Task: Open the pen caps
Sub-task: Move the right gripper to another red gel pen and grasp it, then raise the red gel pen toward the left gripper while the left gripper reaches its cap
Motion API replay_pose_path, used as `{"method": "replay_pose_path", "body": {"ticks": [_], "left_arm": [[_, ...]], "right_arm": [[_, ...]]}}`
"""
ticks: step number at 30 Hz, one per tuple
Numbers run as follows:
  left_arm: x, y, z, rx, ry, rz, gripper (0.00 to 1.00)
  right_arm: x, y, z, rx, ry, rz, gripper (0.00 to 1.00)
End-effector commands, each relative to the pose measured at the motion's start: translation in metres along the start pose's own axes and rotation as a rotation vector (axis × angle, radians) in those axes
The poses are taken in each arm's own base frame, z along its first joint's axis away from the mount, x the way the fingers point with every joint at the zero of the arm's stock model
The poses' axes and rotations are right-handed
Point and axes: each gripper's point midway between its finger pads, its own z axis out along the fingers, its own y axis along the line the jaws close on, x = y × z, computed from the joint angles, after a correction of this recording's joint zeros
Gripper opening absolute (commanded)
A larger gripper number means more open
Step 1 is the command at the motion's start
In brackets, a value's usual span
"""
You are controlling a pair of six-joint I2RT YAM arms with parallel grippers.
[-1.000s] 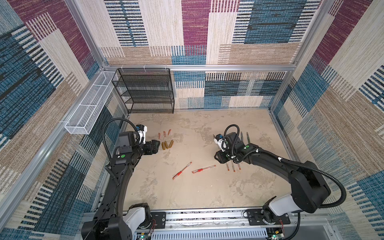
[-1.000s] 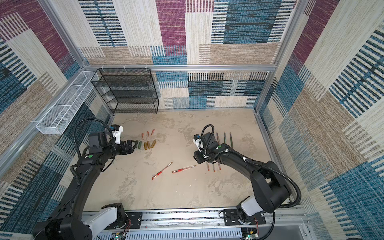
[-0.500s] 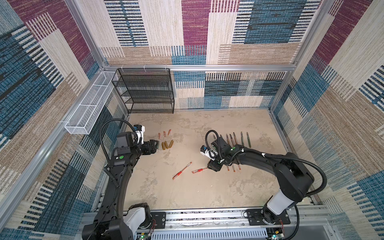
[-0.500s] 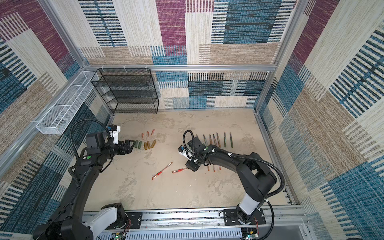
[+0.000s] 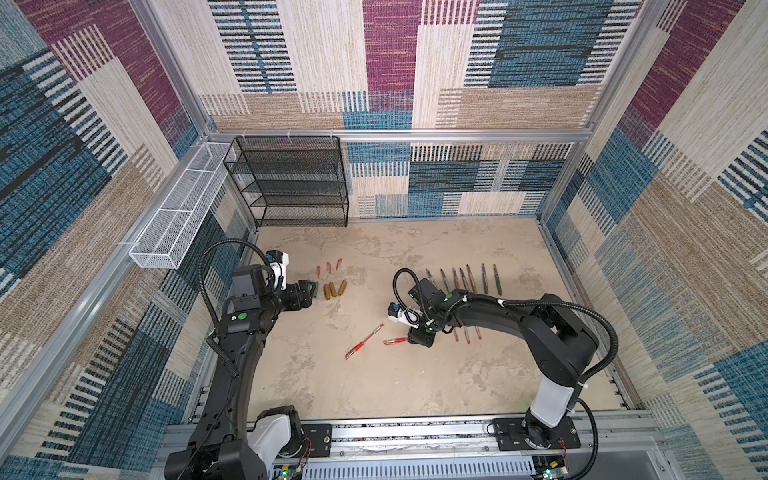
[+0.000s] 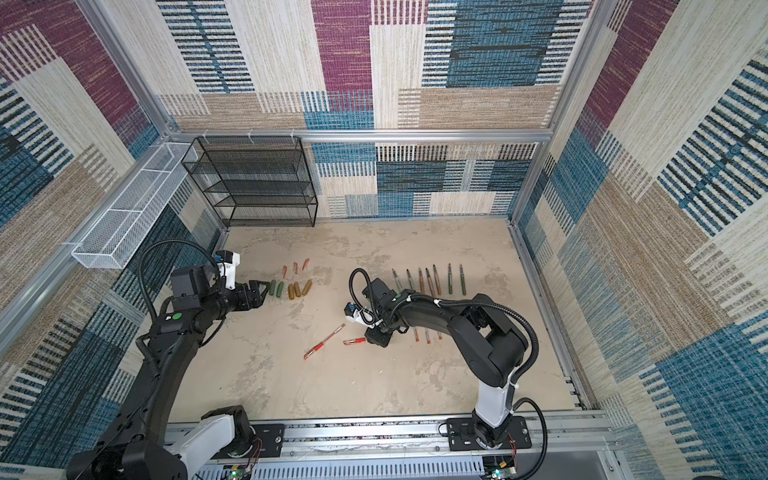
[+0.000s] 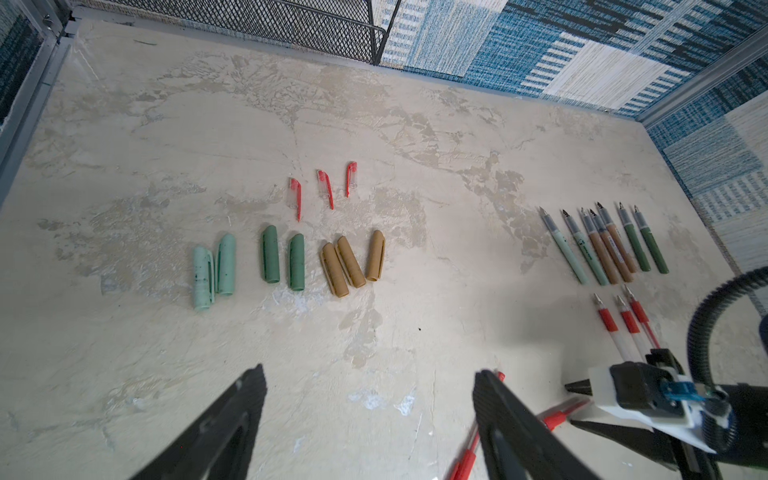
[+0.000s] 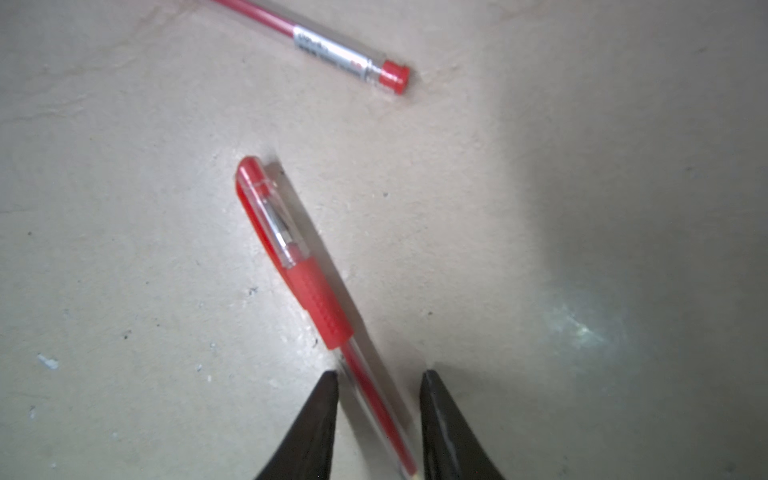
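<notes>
Mottled beige surface (image 5: 374, 395) carried a black wire rack (image 5: 291, 183) at the far-left corner. On the left, loose caps lay flat in a row: 2 mint caps (image 7: 214, 270), 2 green caps (image 7: 282, 259), 3 brown caps (image 7: 351, 264), w/ 3 red caps (image 7: 322, 189) just beyond. On the right lay 7 uncapped barrels (image 7: 602, 245), tips pointing far, and 3 red barrels (image 7: 623, 324) nearer. Approx. mid-surface, 2 red pens (image 5: 364, 341) lay apart, both w/ caps on.
</notes>
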Motion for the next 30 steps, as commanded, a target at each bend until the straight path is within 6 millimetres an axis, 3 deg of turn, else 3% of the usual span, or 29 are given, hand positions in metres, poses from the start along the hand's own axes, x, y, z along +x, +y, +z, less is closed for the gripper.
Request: {"method": "replay_pose_path", "body": {"ticks": [1,8,16,19,25,30], "left_arm": [[-0.007,-0.002,-0.001,0.013,-0.026,-0.005,0.82],[-0.007,-0.002,0.000,0.013,-0.025,-0.011,0.82],[-0.008,-0.005,-0.001,0.033,-0.032,-0.020,0.82],[-0.008,-0.014,-0.002,0.086,-0.032,-0.031,0.81],[-0.017,-0.050,-0.007,0.298,-0.052,-0.079,0.78],[-0.020,-0.072,-0.010,0.440,-0.048,-0.120,0.76]], "right_arm": [[0.019,0.013,0.011,-0.050,0.067,0.007,0.30],[0.035,0.017,0.010,-0.028,0.100,0.016,0.16],[0.016,0.017,-0.018,0.010,0.001,0.031,0.03],[-0.001,0.014,-0.031,0.023,-0.068,0.068,0.00],[-0.062,0.009,-0.077,0.051,-0.404,0.187,0.00],[-0.108,0.019,-0.108,-0.047,-0.618,0.308,0.00]]}}
